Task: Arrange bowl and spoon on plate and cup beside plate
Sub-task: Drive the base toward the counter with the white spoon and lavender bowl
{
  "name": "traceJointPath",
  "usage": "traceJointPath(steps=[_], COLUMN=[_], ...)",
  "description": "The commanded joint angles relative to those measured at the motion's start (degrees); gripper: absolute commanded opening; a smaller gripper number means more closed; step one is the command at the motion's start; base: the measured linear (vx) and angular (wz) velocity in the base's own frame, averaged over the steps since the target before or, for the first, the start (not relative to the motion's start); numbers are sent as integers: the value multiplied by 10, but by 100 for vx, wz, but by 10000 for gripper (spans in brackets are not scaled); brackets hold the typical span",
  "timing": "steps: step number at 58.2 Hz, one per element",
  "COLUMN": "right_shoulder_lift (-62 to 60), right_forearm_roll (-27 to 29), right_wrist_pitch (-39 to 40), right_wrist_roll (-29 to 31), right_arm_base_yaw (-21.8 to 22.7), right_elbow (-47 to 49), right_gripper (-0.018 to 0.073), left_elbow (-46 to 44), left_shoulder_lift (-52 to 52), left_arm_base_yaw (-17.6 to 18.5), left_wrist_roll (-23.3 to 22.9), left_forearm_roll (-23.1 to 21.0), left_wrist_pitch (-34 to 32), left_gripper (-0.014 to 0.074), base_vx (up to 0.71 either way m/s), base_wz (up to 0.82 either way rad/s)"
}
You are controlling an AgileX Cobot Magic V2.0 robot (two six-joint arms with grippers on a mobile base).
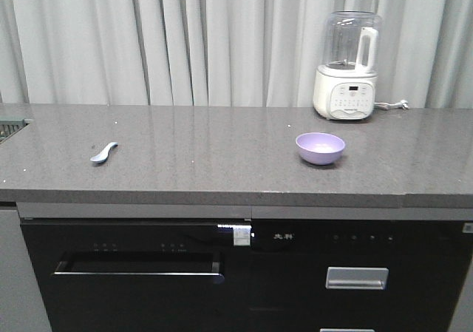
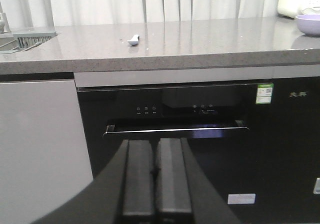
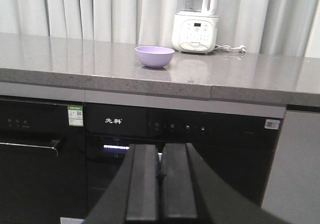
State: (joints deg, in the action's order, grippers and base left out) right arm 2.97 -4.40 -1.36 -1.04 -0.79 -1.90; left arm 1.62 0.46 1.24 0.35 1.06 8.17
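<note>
The lavender bowl [image 1: 320, 147] sits upright on the grey counter, right of centre; it also shows as the bowl [image 3: 155, 56] in the right wrist view and the bowl [image 2: 308, 24] at the edge of the left wrist view. The pale blue spoon [image 1: 103, 153] lies on the counter's left part, seen far off as the spoon [image 2: 133, 39]. Plate and cup are out of view. My left gripper [image 2: 155, 146] is above counter height, shut and holding nothing. My right gripper [image 3: 160, 149] is likewise above counter height, shut and holding nothing.
A white blender [image 1: 347, 66] stands at the counter's back right with its cord [image 1: 393, 105]. A sink rack [image 1: 9, 129] is at the far left. Below the counter are a dishwasher handle [image 1: 137, 265] and a drawer handle [image 1: 357, 277]. Curtains hang behind.
</note>
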Motion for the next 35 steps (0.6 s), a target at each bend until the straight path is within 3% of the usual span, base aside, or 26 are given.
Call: traceJointPath(steps=[1, 35], right_shoulder_lift=[12, 12], right_forearm_roll=[-1, -1], right_wrist_pitch=[48, 48], right_wrist_roll=[3, 3], right_arm_base_yaw=[3, 3], right_elbow=[-7, -7], right_gripper=[-9, -9], left_elbow=[13, 13], left_shoulder_lift=[9, 9], left_arm_base_yaw=[4, 4], left_wrist_roll=[-3, -3], left_forearm_roll=[-4, -4], left_wrist_pitch=[-46, -46], left_gripper=[-7, -7], base_vx=[31, 31], base_wz=[7, 12])
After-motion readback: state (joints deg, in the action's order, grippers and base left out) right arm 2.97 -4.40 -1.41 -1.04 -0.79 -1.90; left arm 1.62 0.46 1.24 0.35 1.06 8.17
